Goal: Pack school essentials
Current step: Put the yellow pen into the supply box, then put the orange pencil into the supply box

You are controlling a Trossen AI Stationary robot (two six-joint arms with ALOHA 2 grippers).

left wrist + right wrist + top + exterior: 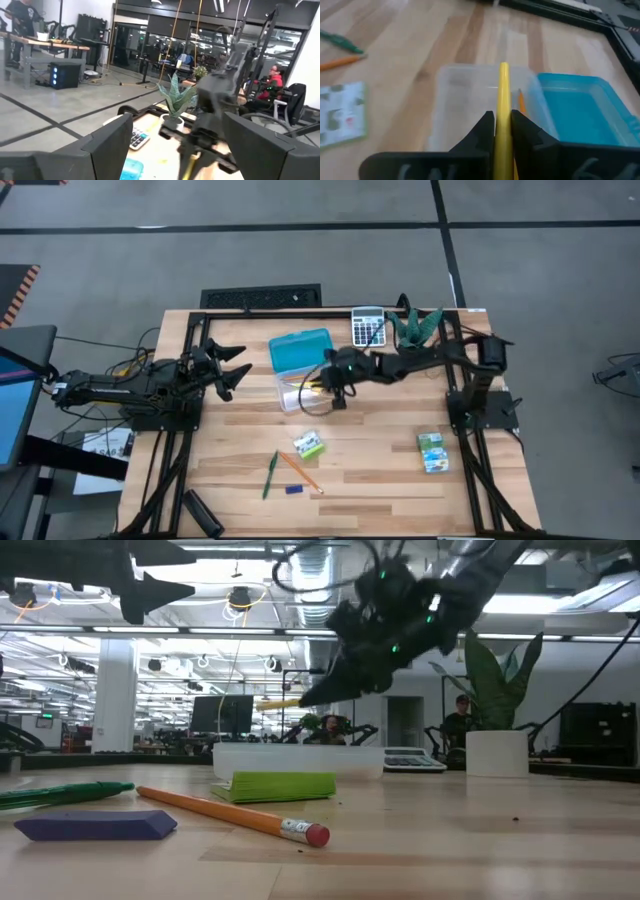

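My right gripper (328,387) hovers over the clear box (293,394), shut on a yellow pencil (503,95). The box's blue lid (300,350) lies open on its far side, and an orange pencil (521,103) lies inside. On the table toward the near edge lie a green-white block (310,445), a green pen (270,475), another orange pencil (298,470) and a tiny blue piece (293,490). A green-blue packet (432,452) lies at the right. My left gripper (228,370) waits open left of the box. I see no scissors. My right gripper pinches the yellow pencil's shaft (503,131) between its two fingers (482,129). The fingers slant down from the table's right side. The pencil lies along them and sticks out past the tips (280,703). It is lifted clear, above the clear box.
A grey calculator (368,327) and a potted plant (415,328) stand by the far edge, just behind my right arm. A black object (200,515) lies at the near left corner. Bare wood stretches between the block and the packet.
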